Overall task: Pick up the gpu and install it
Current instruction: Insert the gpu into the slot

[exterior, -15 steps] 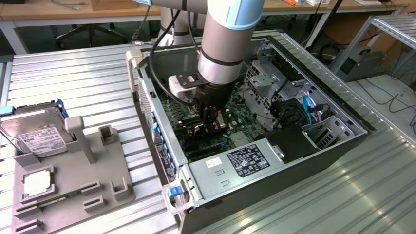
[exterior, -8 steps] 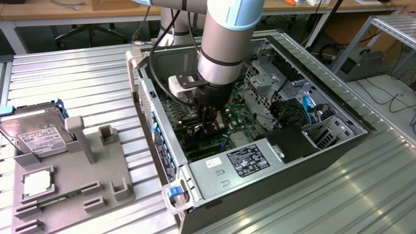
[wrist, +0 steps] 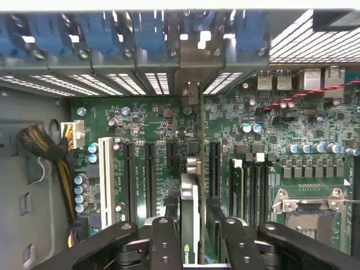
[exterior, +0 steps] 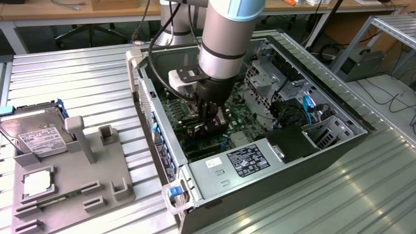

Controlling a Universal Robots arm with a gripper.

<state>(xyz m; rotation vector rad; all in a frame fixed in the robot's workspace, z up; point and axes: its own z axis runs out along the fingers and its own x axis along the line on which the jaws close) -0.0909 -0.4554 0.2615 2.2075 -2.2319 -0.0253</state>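
Note:
My gripper (exterior: pixel 213 122) is down inside the open computer case (exterior: pixel 338 109), just above the green motherboard (exterior: pixel 242 117). It is shut on the gpu (wrist: pixel 194 169), which I see edge-on in the wrist view as a thin upright card between the two black fingers (wrist: pixel 166 236). The card runs along the motherboard among the long black expansion slots (wrist: pixel 149 174). Its silver bracket end (wrist: pixel 190 93) reaches the case's rear wall, by the slot openings. In the exterior view the gpu (exterior: pixel 221 118) shows as a small dark and silver piece below the wrist.
Outside the case, at the exterior view's left, a grey fixture tray (exterior: pixel 97 161) holds a silver hard drive (exterior: pixel 36 134), a processor (exterior: pixel 38 181) and a narrow memory stick (exterior: pixel 58 200). The power supply (exterior: pixel 250 158), drive cages (exterior: pixel 266 78) and blue slot clips (wrist: pixel 149 34) sit off at the case's sides, clear of the gripper.

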